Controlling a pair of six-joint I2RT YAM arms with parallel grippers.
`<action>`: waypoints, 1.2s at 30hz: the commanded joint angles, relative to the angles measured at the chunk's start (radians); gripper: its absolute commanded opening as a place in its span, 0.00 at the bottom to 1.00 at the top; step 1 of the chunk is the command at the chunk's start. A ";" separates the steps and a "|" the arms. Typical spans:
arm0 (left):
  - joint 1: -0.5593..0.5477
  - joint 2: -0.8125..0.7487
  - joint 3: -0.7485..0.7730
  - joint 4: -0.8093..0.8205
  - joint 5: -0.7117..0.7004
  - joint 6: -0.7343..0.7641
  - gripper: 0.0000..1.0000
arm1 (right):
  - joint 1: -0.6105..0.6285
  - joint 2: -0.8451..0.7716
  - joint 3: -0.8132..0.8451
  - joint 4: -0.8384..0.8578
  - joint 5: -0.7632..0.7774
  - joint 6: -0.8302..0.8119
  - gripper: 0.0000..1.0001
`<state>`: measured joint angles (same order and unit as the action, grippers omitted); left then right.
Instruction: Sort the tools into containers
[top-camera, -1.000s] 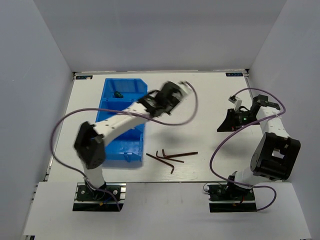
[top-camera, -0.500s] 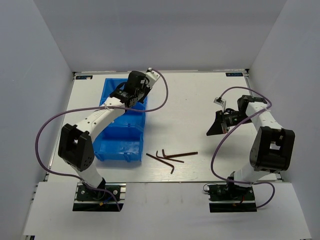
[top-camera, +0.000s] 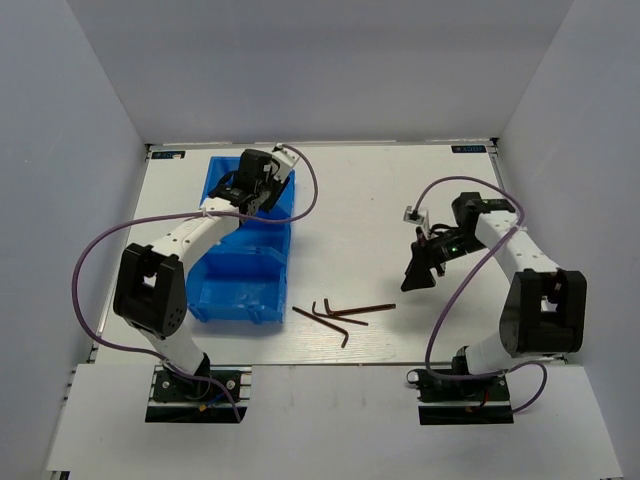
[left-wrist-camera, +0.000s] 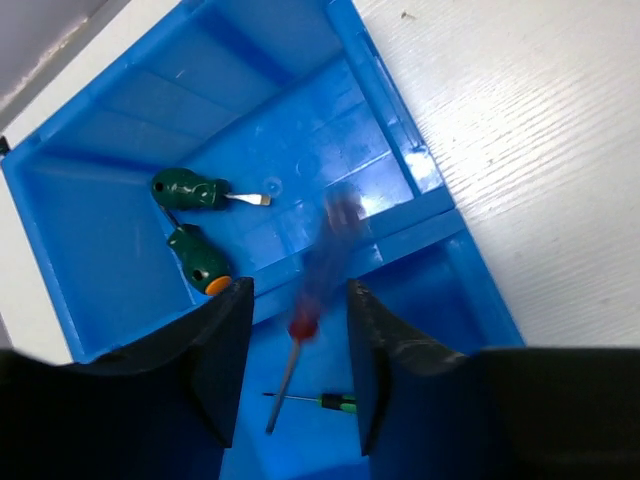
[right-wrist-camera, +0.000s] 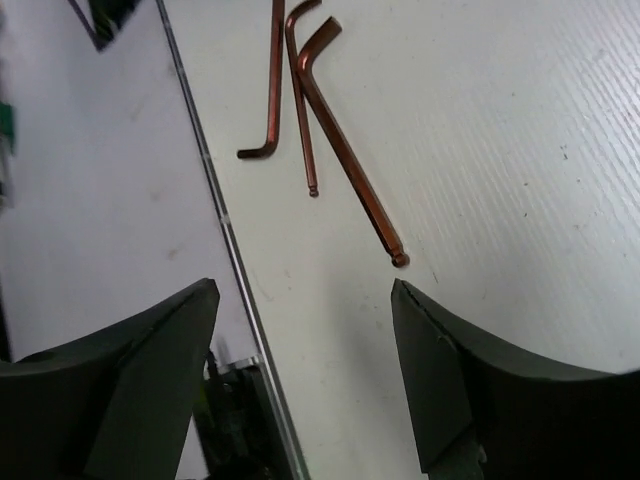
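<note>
The blue bin (top-camera: 240, 290) (left-wrist-camera: 420, 170) stands on the left of the table. My left gripper (top-camera: 248, 188) (left-wrist-camera: 300, 290) hangs over it, open. A thin red-and-blue screwdriver (left-wrist-camera: 305, 325) shows blurred between the jaws, touching neither, tip down over a middle compartment. Two stubby green-handled screwdrivers (left-wrist-camera: 190, 190) (left-wrist-camera: 198, 258) lie in the far compartment. A small green-and-black screwdriver (left-wrist-camera: 322, 402) lies in the middle one. Three hex keys (top-camera: 340, 312) (right-wrist-camera: 345, 150) lie on the table right of the bin. My right gripper (top-camera: 418, 275) (right-wrist-camera: 303, 290) hovers open just right of them, holding nothing.
The table's near edge, with a metal rail (right-wrist-camera: 225, 230), runs through the right wrist view close to the hex keys. White walls enclose the table on three sides. Purple cables loop from both arms (top-camera: 95, 260).
My left arm swung back over the bin's far end, its jaws widened and the red-and-blue screwdriver came loose. My right arm moved left and nearer, toward the hex keys, and opened wide.
</note>
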<state>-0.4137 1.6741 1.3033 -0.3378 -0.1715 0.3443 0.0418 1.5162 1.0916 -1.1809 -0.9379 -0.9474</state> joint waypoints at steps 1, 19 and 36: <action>0.003 -0.014 0.001 0.039 0.012 -0.013 0.54 | 0.070 -0.059 -0.036 0.141 0.123 -0.043 0.76; -0.052 -0.273 -0.054 -0.145 0.302 -0.316 0.08 | 0.362 0.182 0.031 0.303 0.356 -0.129 0.66; -0.071 -0.639 -0.223 -0.282 0.253 -0.528 0.60 | 0.627 0.185 -0.186 0.589 0.606 -0.039 0.58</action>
<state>-0.4858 1.0569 1.0943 -0.5884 0.0921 -0.1513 0.6266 1.6741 0.9699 -0.6697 -0.4305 -1.0176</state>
